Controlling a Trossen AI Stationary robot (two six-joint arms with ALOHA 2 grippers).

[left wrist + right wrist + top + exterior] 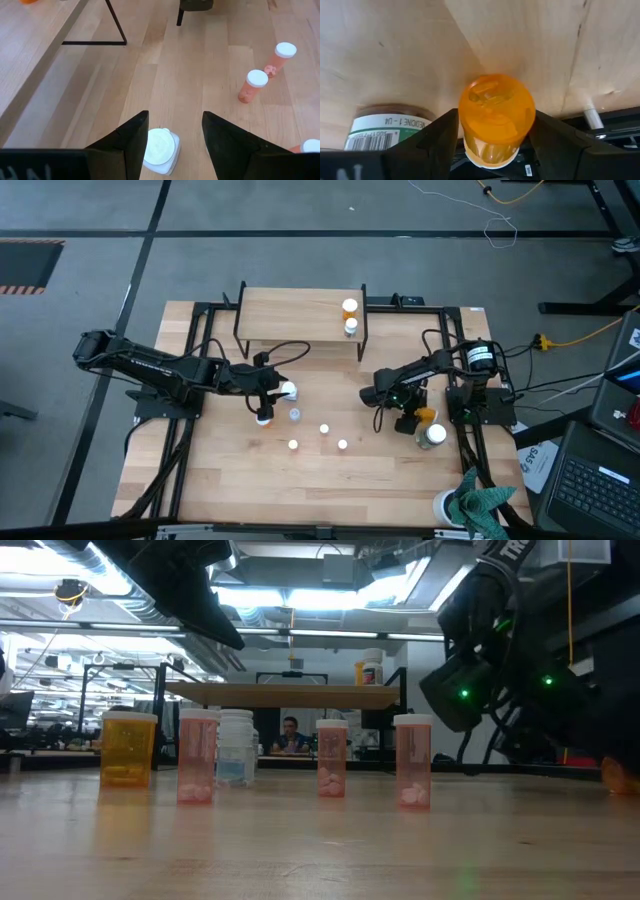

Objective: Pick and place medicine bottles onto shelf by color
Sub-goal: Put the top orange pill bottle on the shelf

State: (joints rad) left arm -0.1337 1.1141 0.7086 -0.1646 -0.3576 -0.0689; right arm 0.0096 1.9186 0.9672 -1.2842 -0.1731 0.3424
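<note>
The right end effector has its two dark fingers set on either side of an orange bottle, narrow enough that the pads sit against the bottle's flanks; the bottle fills the gap between them. Just beside it lies a larger dark bottle with a white printed label, near the worktop's right edge. From above, this end effector sits at the right side of the worktop, with the orange bottle and a white-capped larger bottle close by.

The left end effector is partly open, holding nothing. A white-capped bottle stands below the gap, close to one finger, though contact cannot be confirmed. From above, this end effector hovers left of the worktop's middle, with white caps and right by it.

Farther out, three pinkish bottles with white caps stand apart in the open middle: one, another, a third, plus a bluish one.

The shelf stands at the far side of the worktop, carrying two bottles near its right end: an orange one and a white one
</note>
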